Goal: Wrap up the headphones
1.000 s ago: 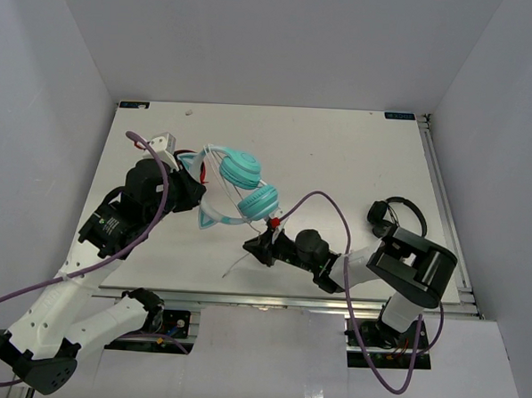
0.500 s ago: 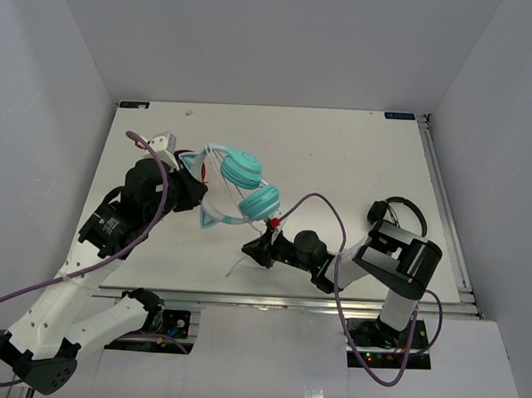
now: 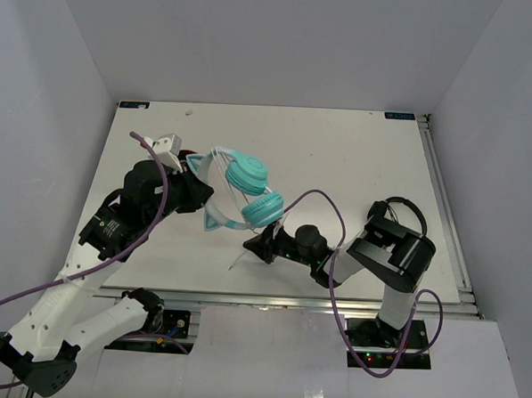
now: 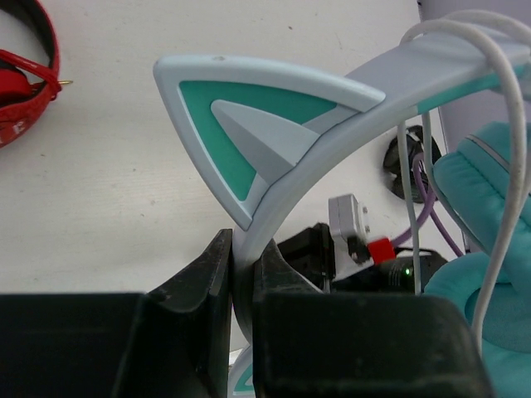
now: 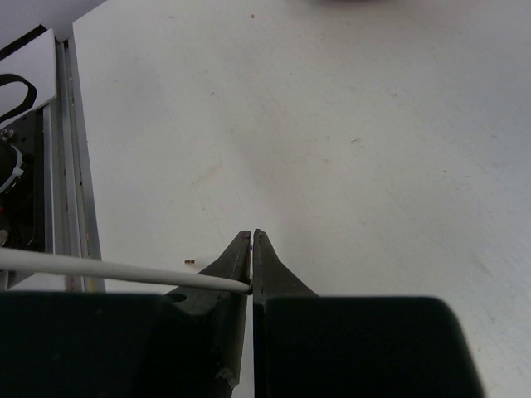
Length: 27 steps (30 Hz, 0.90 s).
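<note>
Right wrist view puts our right gripper (image 5: 251, 249) closest, its fingers closed to a sliver on the thin white cord (image 5: 108, 269), low over the table (image 5: 332, 124). Just beyond, the left gripper (image 4: 241, 290) clamps the pale band (image 4: 415, 70) beside a cat ear, holding the headphones (image 3: 247, 175) lifted above the table's middle. To wrap well, we judge the cord should run taut from the pinch. We should lay it in neat turns beside the cord already crossing the band, without tugging the band out of the left grip.
</note>
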{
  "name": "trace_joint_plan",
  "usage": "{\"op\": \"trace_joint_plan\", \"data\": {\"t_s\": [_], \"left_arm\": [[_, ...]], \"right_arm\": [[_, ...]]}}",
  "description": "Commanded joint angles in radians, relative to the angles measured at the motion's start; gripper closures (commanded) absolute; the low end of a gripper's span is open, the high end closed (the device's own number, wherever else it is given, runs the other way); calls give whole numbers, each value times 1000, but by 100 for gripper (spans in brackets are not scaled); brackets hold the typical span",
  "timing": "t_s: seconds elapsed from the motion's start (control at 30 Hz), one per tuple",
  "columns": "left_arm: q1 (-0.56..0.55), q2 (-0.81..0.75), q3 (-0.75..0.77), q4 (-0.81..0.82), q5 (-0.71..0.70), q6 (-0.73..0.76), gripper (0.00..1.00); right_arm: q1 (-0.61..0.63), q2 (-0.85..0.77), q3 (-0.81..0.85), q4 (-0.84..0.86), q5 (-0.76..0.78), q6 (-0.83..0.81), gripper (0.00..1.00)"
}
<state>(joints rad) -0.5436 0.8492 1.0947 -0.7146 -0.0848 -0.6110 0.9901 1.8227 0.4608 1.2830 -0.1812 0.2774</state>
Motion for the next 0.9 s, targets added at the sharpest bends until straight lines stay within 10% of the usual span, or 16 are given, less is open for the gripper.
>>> {"op": "trace_joint_plan", "data": {"t_s": [0.0, 0.43, 0.87], "left_arm": [[2, -26, -7, 93, 325, 134, 100], [-2, 52, -21, -66, 508, 544, 100], [-70, 188, -85, -44, 314, 652, 100]], "right_arm": [[-121, -41, 18, 131, -82, 59, 92], [-428, -207, 405, -856, -471, -153, 92], [-429, -178, 960, -1742, -305, -422, 92]]}}
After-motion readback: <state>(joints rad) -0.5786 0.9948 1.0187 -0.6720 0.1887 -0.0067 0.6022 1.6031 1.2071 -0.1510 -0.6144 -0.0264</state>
